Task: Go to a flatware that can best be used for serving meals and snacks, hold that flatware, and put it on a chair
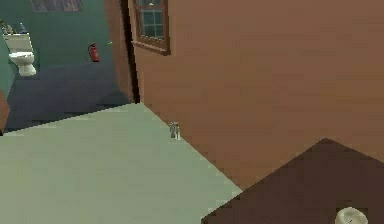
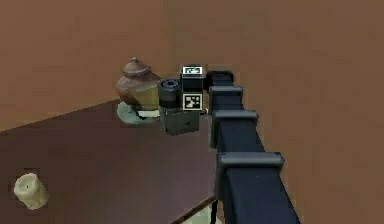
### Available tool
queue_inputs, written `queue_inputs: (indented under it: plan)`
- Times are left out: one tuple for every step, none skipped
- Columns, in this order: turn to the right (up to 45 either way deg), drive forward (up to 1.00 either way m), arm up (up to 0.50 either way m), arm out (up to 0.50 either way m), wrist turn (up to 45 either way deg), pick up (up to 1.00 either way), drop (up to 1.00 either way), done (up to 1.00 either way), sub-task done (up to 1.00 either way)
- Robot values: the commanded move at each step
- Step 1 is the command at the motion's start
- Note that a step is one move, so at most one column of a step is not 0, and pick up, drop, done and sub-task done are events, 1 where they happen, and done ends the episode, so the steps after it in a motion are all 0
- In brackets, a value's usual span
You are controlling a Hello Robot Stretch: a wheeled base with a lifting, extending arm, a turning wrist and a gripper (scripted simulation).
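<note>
On the dark brown table (image 2: 90, 160) a pale flat dish-like thing (image 2: 127, 113) lies near the far edge, by the wall. A brown lidded pot (image 2: 136, 78) stands at or just behind it. My arm (image 2: 240, 150) reaches up from the bottom edge of the arm side view to its two white marker squares (image 2: 191, 99). The gripper (image 2: 160, 108) is directly at the dish and the pot. I cannot tell whether it holds anything or touches either one.
A pale round candle-like lump (image 2: 30, 188) sits on the table's near left and shows again as (image 1: 350, 215). Brown wall (image 1: 270, 80) runs behind the table. Green floor (image 1: 90, 160) leads to a doorway with a toilet (image 1: 22, 55) and a red extinguisher (image 1: 95, 52). A small object (image 1: 175, 130) stands by the wall.
</note>
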Motion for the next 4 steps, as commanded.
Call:
queue_inputs:
  plan:
    - [0.0, 0.0, 0.0, 0.0, -45.0, 0.0, 0.0, 0.0, 0.0]
    - [0.0, 0.0, 0.0, 0.0, -45.0, 0.0, 0.0, 0.0, 0.0]
    - [0.0, 0.0, 0.0, 0.0, -21.0, 0.0, 0.0, 0.0, 0.0]
    - [0.0, 0.0, 0.0, -0.2, 0.0, 0.0, 0.0, 0.0, 0.0]
